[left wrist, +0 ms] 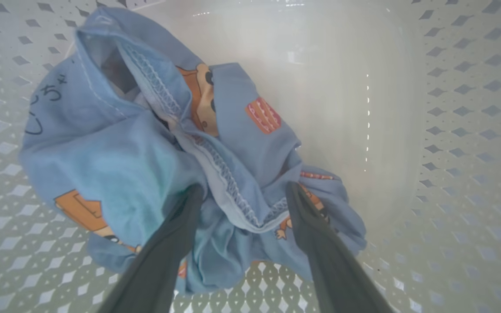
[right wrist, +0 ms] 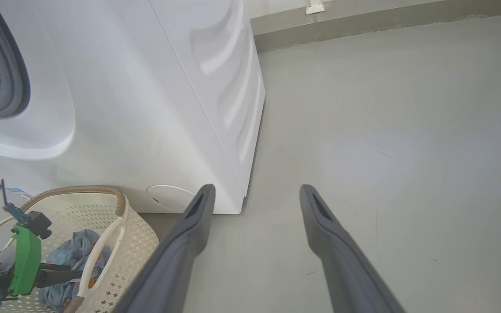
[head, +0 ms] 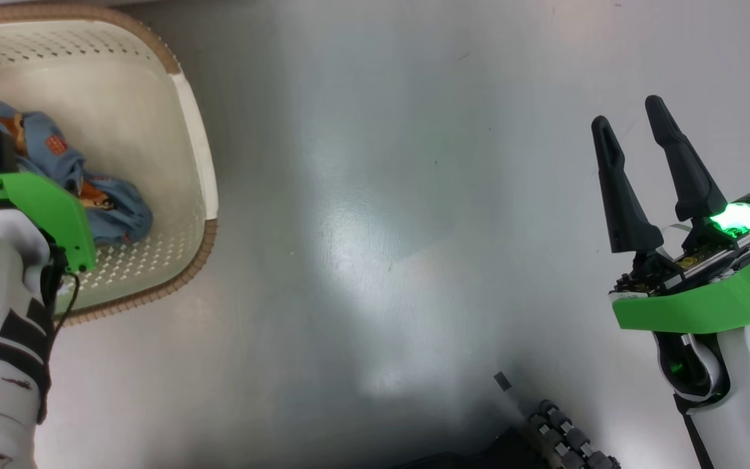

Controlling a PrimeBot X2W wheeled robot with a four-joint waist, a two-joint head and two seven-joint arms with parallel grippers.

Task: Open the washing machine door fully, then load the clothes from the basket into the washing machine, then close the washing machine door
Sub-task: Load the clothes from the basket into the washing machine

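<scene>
Loading is not yet begun, I judge: the clothes [left wrist: 146, 143] lie bunched on the bottom of the basket [left wrist: 472, 130], near one wall. My left gripper [left wrist: 245, 188] straddles them with jaws spread and nothing grasped, and my right gripper [head: 628, 111] is likewise spread and empty over the floor [head: 381, 195]. The gasket [right wrist: 15, 78] of the washing machine [right wrist: 146, 87] looks uncovered, so the door seems open; how fully, I cannot tell.

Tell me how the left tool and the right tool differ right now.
The left tool reaches down into the basket; the right tool hangs over bare floor, apart from the basket. The left tool straddles a fold of the clothes; nothing lies between the right tool's jaws. Both stand open, and neither has closed on anything.
</scene>
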